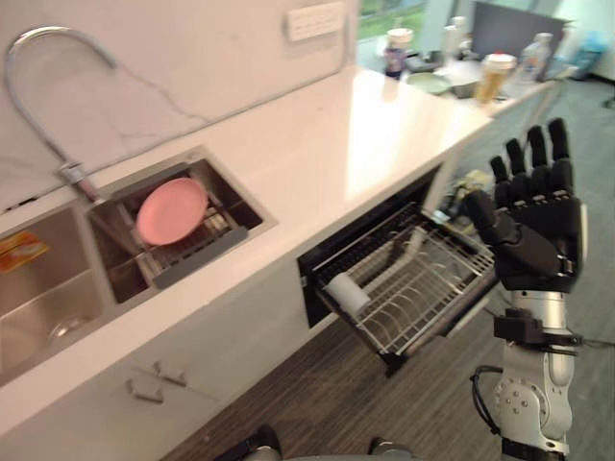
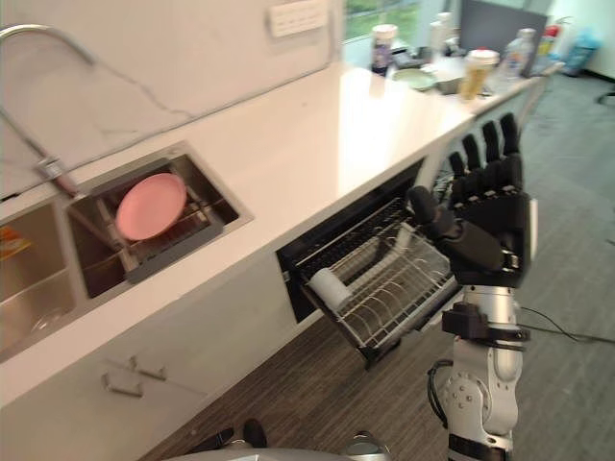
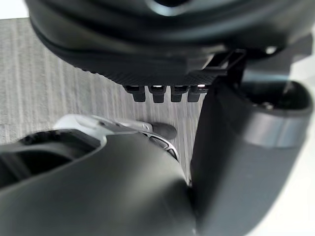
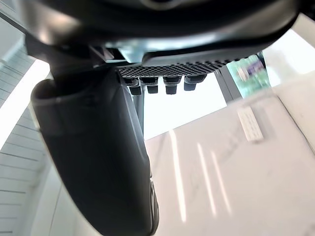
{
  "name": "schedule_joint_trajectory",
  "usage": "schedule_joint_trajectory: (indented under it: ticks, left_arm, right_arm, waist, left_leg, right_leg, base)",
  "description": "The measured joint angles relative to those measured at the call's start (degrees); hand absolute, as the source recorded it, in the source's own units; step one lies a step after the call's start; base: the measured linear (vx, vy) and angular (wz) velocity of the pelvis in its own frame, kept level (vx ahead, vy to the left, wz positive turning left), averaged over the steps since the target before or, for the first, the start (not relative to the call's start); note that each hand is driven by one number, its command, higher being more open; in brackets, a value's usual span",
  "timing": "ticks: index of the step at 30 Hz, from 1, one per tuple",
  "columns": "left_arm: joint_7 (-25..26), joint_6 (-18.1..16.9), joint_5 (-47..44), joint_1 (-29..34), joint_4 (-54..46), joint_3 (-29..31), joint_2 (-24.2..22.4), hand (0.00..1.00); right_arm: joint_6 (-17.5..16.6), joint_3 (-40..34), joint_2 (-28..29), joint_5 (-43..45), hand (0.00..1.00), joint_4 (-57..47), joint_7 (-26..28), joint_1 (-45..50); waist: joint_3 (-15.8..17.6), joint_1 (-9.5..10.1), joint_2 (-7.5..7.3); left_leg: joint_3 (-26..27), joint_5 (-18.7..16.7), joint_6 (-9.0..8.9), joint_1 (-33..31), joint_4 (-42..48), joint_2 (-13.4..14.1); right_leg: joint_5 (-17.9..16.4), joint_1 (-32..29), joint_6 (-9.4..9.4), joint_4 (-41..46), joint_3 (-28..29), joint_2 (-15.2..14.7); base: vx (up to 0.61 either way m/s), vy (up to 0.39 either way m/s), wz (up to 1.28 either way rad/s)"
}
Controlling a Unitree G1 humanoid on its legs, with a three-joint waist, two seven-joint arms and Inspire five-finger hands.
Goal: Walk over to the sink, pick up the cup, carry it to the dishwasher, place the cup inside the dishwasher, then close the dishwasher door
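The left hand (image 3: 147,44) hangs low over grey plank floor (image 3: 49,73). Its fingers (image 3: 162,93) show as a short straight row beside the thumb, relaxed, with nothing in them.

The right hand (image 1: 538,226) is raised upright on its forearm at the right side of the scene, palm turned toward the counter. Its fingers are straight and pointing up, its thumb juts out toward the dishwasher, and it holds nothing. It stands just beside the pulled-out rack without touching it.

At the far left a curved faucet (image 1: 38,58) arches over a steel sink (image 1: 58,307), with a small orange thing (image 1: 19,252) on the basin's edge. The next compartment to the right holds a dark drying rack (image 1: 197,252), and a pink plate (image 1: 171,209) leans in it. A white counter (image 1: 327,144) runs on to the right under a marbled wall with an outlet plate (image 1: 314,21).

Below the counter the dishwasher (image 1: 327,259) is open and its wire rack (image 1: 432,288) is drawn out over the dark wood-grain floor. The cup (image 1: 346,293), white, lies on its side in the near left corner of that rack.

At the counter's far end stand a paper cup (image 1: 396,48), a bowl (image 1: 429,82), a cup of orange drink (image 1: 495,75) and a bottle (image 1: 536,56).
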Motion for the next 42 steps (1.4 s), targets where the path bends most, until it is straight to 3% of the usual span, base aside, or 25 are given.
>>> schedule_joint_trajectory:
  ticks: [2,11,14,16,17,18,19,21,22,23,24,33,39,42]
  left_arm:
    - [0.10,-0.30,0.64,-0.05,-0.27,-0.08,-0.52,1.00]
    - [-0.88,-3.08,7.81,-0.22,-0.62,-2.53,0.62,1.00]
    - [-0.62,-3.45,7.80,-0.20,-0.98,-4.54,1.27,1.00]
    - [-0.60,-3.76,7.82,-0.21,-1.13,-5.22,2.29,1.00]
    - [-0.53,-3.86,7.82,-0.25,-1.15,-5.57,2.62,1.00]
    - [-0.26,-3.89,7.81,-0.34,-1.20,-6.34,3.09,1.00]
    - [0.51,-3.86,7.87,-0.76,-1.18,-7.10,3.65,1.00]
    - [1.30,-3.63,7.93,-1.03,-1.18,-8.16,4.27,1.00]
    - [1.81,-2.60,8.15,-2.02,-1.16,-8.77,4.58,1.00]
    - [1.87,-1.78,9.05,-2.72,-1.06,-8.77,5.03,1.00]
    - [1.15,0.05,11.32,-2.95,-1.01,-6.79,6.41,1.00]
    - [0.98,-0.06,11.05,-2.91,-1.21,-6.78,6.42,1.00]
    - [0.28,-1.62,4.43,-2.48,-1.43,-6.67,6.44,1.00]
    - [0.29,-3.10,3.24,-2.33,-1.44,-6.75,6.17,1.00]
  right_arm:
    - [1.22,3.84,0.10,-0.01,1.00,1.65,1.30,-1.34]
    - [3.60,6.88,1.55,-0.44,1.00,7.31,-1.10,-1.87]
    - [3.68,7.56,1.59,-3.53,1.00,8.09,-1.85,-1.85]
    - [3.68,7.42,1.74,-3.97,1.00,8.09,-2.82,-1.84]
    - [3.67,7.28,1.85,-3.99,1.00,8.09,-3.08,-1.84]
    - [3.67,7.05,2.11,-4.03,1.00,8.09,-3.47,-1.83]
    - [3.59,6.64,2.34,-4.02,1.00,8.09,-4.13,-1.82]
    - [3.58,6.60,2.43,-4.02,1.00,8.19,-4.56,-1.32]
    - [3.57,6.19,2.57,-4.39,1.00,8.19,-4.66,0.08]
    - [3.56,6.23,2.65,-4.72,1.00,8.18,-4.63,1.14]
    - [2.64,3.29,3.15,-5.70,1.00,5.61,-2.73,2.69]
    - [2.55,4.09,3.16,-5.62,1.00,5.66,-5.34,2.50]
    - [1.74,5.46,3.07,-5.47,1.00,8.19,-17.06,-3.43]
    - [1.75,5.34,2.04,-5.50,1.00,9.49,-20.72,-4.66]
  waist:
    - [-0.46,1.40,0.35]
    - [-0.10,1.66,-1.07]
    - [-0.17,1.67,-1.69]
    - [-0.22,1.73,-3.30]
    - [-0.20,1.77,-3.74]
    - [-0.19,1.81,-4.29]
    - [-0.14,1.75,-4.98]
    - [-0.12,1.55,-5.51]
    - [-0.05,1.19,-5.51]
    - [0.07,1.10,-5.76]
    - [-0.12,1.18,-10.37]
    - [-0.14,1.71,-10.42]
    - [-0.08,3.54,-10.32]
    - [0.22,3.96,-10.00]
  left_leg:
    - [-0.62,1.89,-0.45,1.29,-2.09,-1.65]
    - [-4.35,1.89,0.65,2.25,-2.67,-6.61]
    - [-4.35,1.56,0.75,1.31,-2.71,-7.70]
    - [-4.65,1.48,0.89,0.81,-2.69,-9.31]
    - [-4.86,1.32,1.12,0.78,-2.69,-9.70]
    - [-5.47,1.09,1.45,0.82,-2.68,-10.23]
    - [-6.76,0.74,2.04,0.91,-2.66,-10.85]
    - [-8.59,0.42,3.40,1.07,-2.56,-10.74]
    - [-11.97,-0.02,4.62,1.40,-2.23,-9.41]
    - [-14.09,-0.03,4.64,1.39,-2.21,-8.54]
    - [-17.13,-0.73,2.10,4.21,-2.60,-9.91]
    - [-18.55,-0.41,1.97,3.38,-2.59,-9.90]
    - [-15.42,-0.33,1.92,0.72,-2.59,-7.67]
    - [-15.32,-0.21,1.50,0.55,-2.58,-7.44]
  right_leg:
    - [-0.32,1.18,0.92,0.37,-1.18,-1.38]
    - [-1.29,4.12,3.21,1.60,-3.67,-5.52]
    - [-4.29,0.82,3.54,6.40,-3.32,-7.65]
    - [-6.91,-1.74,3.35,11.72,-3.25,-10.45]
    - [-7.50,-2.03,2.65,12.75,-3.36,-11.05]
    - [-8.41,-2.29,0.69,14.11,-3.64,-11.72]
    - [-8.96,-2.89,-4.91,17.80,-2.56,-12.24]
    - [-6.95,-5.02,-8.13,22.80,2.39,-11.90]
    - [-7.29,-8.01,-9.03,28.25,8.36,-9.79]
    - [-9.56,-8.57,-6.09,27.59,10.72,-6.74]
    - [-4.49,-7.31,-0.36,10.99,17.38,-0.91]
    - [-4.45,-7.00,-0.28,10.92,15.89,-1.16]
    - [-1.07,-6.76,-1.06,4.40,13.96,0.47]
    - [-0.13,-5.51,-0.12,1.95,12.90,0.79]
  base:
    - [0.10,0.091,0.31]
    - [0.06,0.062,0.24]
    - [-0.04,0.075,0.03]
    - [0.00,0.095,0.15]
    - [0.03,0.068,0.20]
    - [0.08,0.064,0.30]
    - [0.10,0.086,0.41]
    - [0.10,0.070,0.61]
    - [0.09,-0.016,0.93]
    - [0.07,-0.033,0.80]
    - [0.03,-0.030,0.32]
    - [0.00,-0.001,0.08]
    - [-0.01,-0.011,-0.02]
    - [0.03,-0.021,0.07]
